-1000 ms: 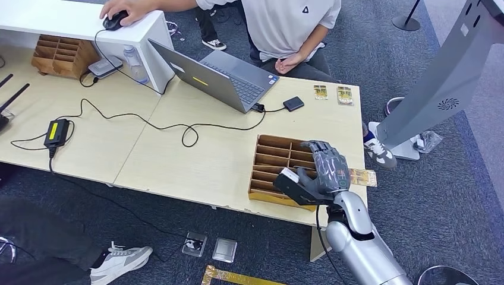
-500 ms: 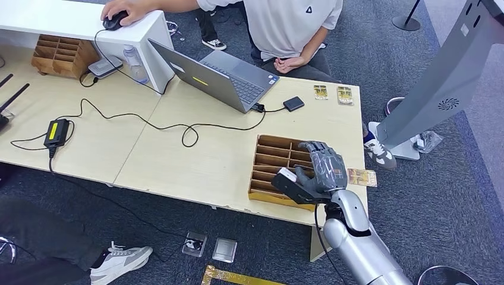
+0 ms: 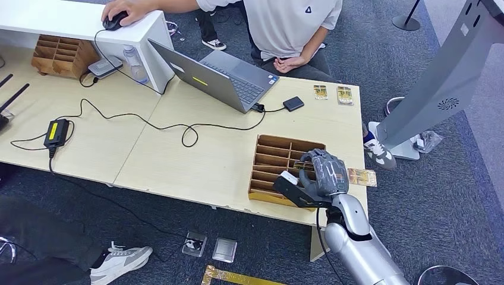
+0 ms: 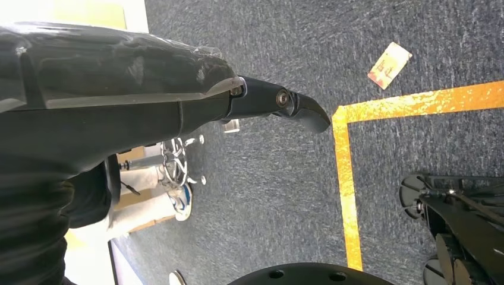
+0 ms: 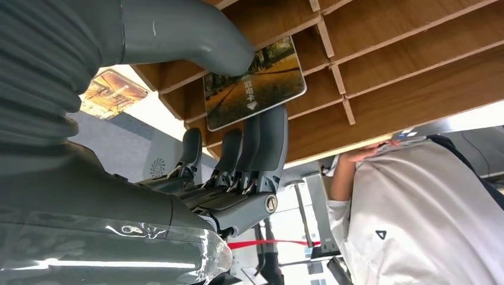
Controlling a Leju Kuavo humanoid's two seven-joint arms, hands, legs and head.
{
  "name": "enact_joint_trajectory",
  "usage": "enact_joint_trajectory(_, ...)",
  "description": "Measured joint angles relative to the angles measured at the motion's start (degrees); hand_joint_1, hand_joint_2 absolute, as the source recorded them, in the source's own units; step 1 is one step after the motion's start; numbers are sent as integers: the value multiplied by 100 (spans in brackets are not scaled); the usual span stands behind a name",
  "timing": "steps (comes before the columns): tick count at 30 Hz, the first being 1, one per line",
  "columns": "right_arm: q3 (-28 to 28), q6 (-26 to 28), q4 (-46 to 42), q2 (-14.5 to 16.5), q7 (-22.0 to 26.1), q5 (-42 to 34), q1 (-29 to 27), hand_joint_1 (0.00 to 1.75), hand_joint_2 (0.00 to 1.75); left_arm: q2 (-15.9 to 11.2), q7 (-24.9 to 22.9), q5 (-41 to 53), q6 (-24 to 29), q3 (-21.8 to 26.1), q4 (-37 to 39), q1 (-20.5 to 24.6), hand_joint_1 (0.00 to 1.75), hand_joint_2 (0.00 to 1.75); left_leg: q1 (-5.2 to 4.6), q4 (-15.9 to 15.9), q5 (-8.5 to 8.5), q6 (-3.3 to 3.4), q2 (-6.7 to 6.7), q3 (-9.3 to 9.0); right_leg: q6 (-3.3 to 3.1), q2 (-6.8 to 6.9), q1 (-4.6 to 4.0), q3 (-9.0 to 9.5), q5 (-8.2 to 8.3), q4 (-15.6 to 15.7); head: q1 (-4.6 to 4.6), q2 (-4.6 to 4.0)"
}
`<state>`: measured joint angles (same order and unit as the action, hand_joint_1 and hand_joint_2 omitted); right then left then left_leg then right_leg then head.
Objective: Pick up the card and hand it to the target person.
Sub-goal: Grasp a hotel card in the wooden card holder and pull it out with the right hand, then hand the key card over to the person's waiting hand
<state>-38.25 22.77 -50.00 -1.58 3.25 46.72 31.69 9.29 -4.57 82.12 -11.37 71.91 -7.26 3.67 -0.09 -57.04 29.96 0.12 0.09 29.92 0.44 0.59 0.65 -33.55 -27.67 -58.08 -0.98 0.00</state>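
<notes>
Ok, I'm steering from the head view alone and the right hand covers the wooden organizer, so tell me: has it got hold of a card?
Observer: Yes. The right wrist view shows the right hand pinching a card between thumb and fingers, over the wooden organizer.
Operator: Which way does the card face?
Observer: Its printed side, a yellowish picture, faces the wrist camera.
Operator: And the left hand?
Observer: The left hand hangs over dark carpet; it is open and empty. Another card lies on that floor beside a yellow tape line.

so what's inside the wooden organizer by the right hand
The right hand pinches one card in a slot of the wooden organizer. Other visible slots look empty; the hand covers some.
</notes>
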Motion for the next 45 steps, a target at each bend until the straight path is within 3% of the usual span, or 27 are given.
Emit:
enact_joint_trajectory(4,0,-60,-130,-54,-66,1,-73,101,175,-8,0,70,-37,0,0,14,0,175,0,0,0,0,0,0,0,0,0,0,0,0,2,0)
enact_joint_trajectory(9,0,-66,-255,-112,-76,3,-150,117,175,-16,3,188,-87,0,0,40,0,175,0,0,0,0,3,-1,0,-1,0,1,0,0,2,0)
enact_joint_trajectory(14,0,-52,-342,-157,-62,10,-192,165,175,-19,8,360,-146,-1,0,75,0,175,0,0,0,0,4,0,0,-1,0,1,0,0,2,0)
enact_joint_trajectory(16,0,-42,-362,-169,-49,12,-193,175,175,-20,18,411,-168,-2,0,89,0,175,0,0,0,0,4,0,0,-1,0,1,0,0,2,0)
enact_joint_trajectory(25,5,37,-367,-207,46,71,-191,175,175,-27,70,523,-217,-4,0,110,0,175,0,0,0,0,4,0,0,-1,0,1,0,0,2,0)
enact_joint_trajectory(33,62,423,-475,-228,112,107,-189,175,175,-35,101,404,-100,-4,0,108,0,175,0,0,0,0,4,-1,1,-1,0,1,1,0,2,0)
enact_joint_trajectory(45,441,908,-1770,-471,-130,84,-21,175,175,-36,26,335,33,13,0,93,0,175,-1,-1,0,1,4,-3,2,-1,1,4,2,0,1,0)
